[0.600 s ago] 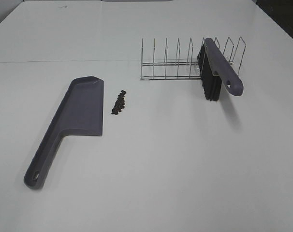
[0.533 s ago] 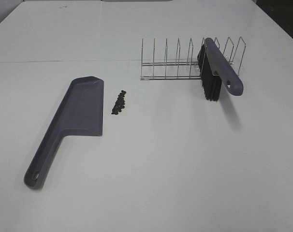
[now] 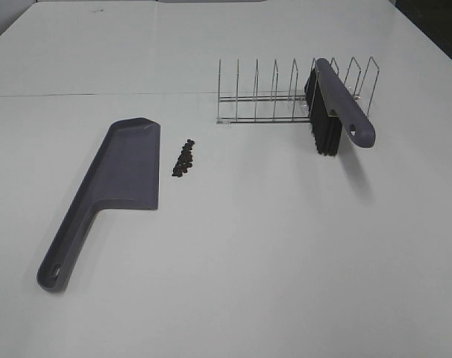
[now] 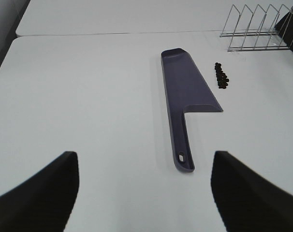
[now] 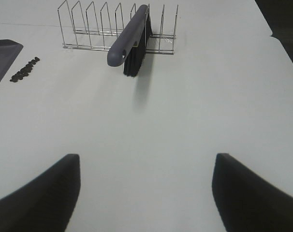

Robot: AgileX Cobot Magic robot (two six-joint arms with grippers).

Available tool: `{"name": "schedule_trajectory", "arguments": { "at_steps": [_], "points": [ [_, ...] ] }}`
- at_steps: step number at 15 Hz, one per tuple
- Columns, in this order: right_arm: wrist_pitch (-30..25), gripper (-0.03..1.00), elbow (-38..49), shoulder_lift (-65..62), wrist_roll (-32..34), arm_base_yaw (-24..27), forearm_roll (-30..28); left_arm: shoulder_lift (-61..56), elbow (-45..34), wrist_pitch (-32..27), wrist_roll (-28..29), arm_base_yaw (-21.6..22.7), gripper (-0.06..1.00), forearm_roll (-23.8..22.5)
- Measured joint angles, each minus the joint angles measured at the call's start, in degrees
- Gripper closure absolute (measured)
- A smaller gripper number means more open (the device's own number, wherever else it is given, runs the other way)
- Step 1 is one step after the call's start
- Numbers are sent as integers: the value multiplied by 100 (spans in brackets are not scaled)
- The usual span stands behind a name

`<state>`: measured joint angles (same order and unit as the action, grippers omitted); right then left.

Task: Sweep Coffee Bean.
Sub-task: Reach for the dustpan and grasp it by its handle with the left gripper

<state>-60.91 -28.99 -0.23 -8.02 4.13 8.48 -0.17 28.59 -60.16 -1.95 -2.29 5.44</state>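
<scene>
The broad white table [image 3: 286, 261] takes up nearly everything I can see. On its left half lies a long grey-purple plastic dustpan [image 3: 125, 168], flat, with its slim handle running toward the near edge. Farther back on the right stands a thin chrome wire rack [image 3: 256, 101]. A hand brush with a grey-purple handle and black bristles [image 3: 338, 104] leans in one of the rack's slots, its handle end jutting out over the table.

The coffee beans [image 3: 184, 159], a narrow strip of tiny dark ovals, lie just beside the pan's long edge, between the pan and the rack.

I'd say the beans are light, hard and smooth, so they will likely roll and scatter at a rough stroke, and they are far too small to pinch. The places to take hold are the brush's protruding handle and the pan's long handle.

The high camera shows no arm at all. Only the wrist cameras show the hands. The left gripper [image 4: 144, 162] has its jaws spread wide and holds nothing; it faces the pan handle end-on. The right gripper [image 5: 146, 162] is likewise wide apart and empty, facing the brush. The right wrist view catches only a corner of the pan.
</scene>
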Motion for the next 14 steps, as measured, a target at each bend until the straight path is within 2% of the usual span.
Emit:
{"name": "schedule_trajectory", "arguments": {
  "at_steps": [14],
  "points": [
    [0,30,0,0,0,0,0,0,0,0,0,0,23,0]
  ]
}}
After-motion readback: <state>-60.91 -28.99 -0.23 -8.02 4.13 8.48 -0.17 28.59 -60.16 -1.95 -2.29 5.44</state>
